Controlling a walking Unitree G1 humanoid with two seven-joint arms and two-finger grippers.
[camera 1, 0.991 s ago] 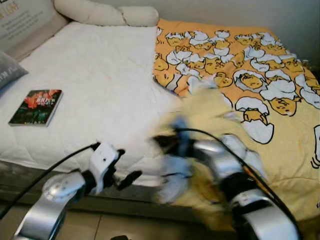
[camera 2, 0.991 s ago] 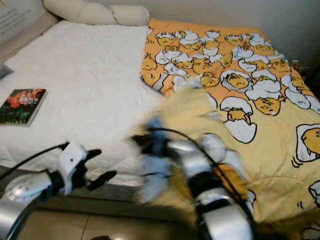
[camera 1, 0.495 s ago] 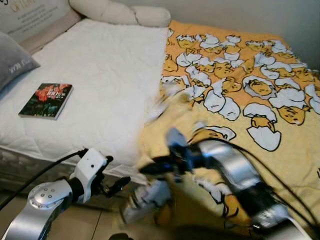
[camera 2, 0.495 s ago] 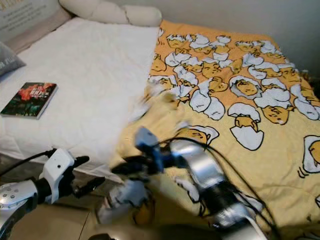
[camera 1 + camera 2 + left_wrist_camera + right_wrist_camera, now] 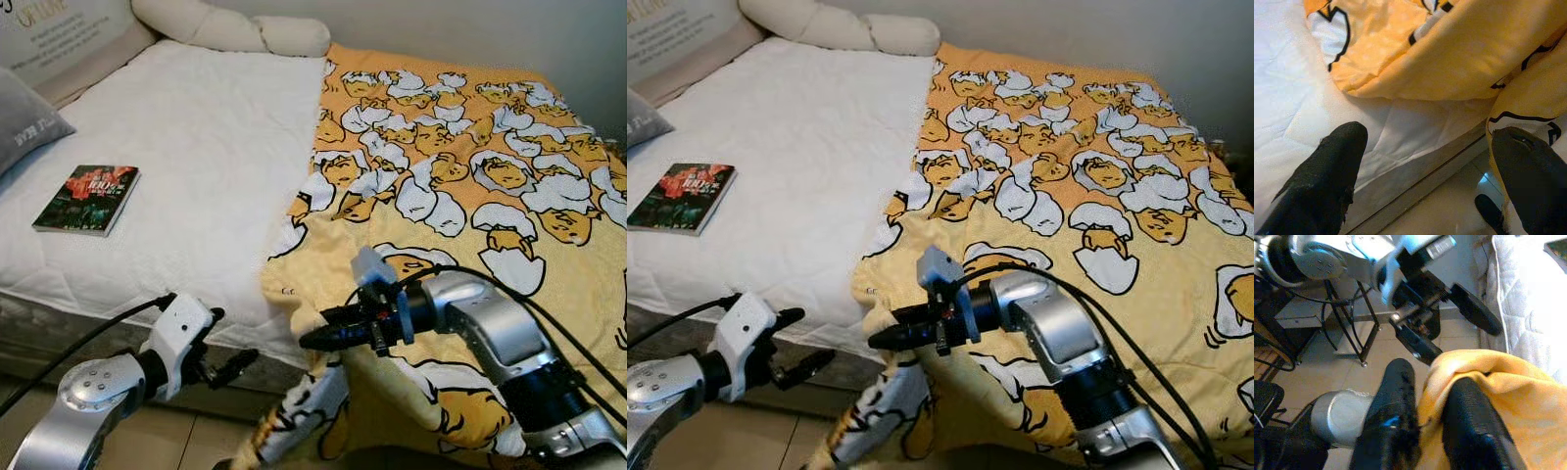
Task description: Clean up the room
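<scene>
The right end effector (image 5: 318, 339) is clamping its two black fingers on a fold of the yellow blanket (image 5: 470, 196), right at the blanket's near hem where that is hanging over the front edge of the bed (image 5: 196, 176). The right wrist view is showing yellow cloth bunched between the fingers (image 5: 1469, 421), so the grip looks firm. It is probably holding the hem in order to drag the blanket across and spread it over the bare side, as making the bed would be part of tidying the room. The blanket is covering the right half of the bed, reaching up to the far edge, while its near left corner is drooping toward the floor.

The left end effector (image 5: 227, 362) is hovering just beside the bed's front edge, fingers (image 5: 1327, 171) spread apart and holding nothing, seemingly waiting to take a second hold.

Further out, one book (image 5: 86, 199) is lying flat near the bed's left edge. One long cream pillow (image 5: 235, 29) is resting along the far edge, and one grey cushion (image 5: 24, 117) is sitting at the far left corner.
</scene>
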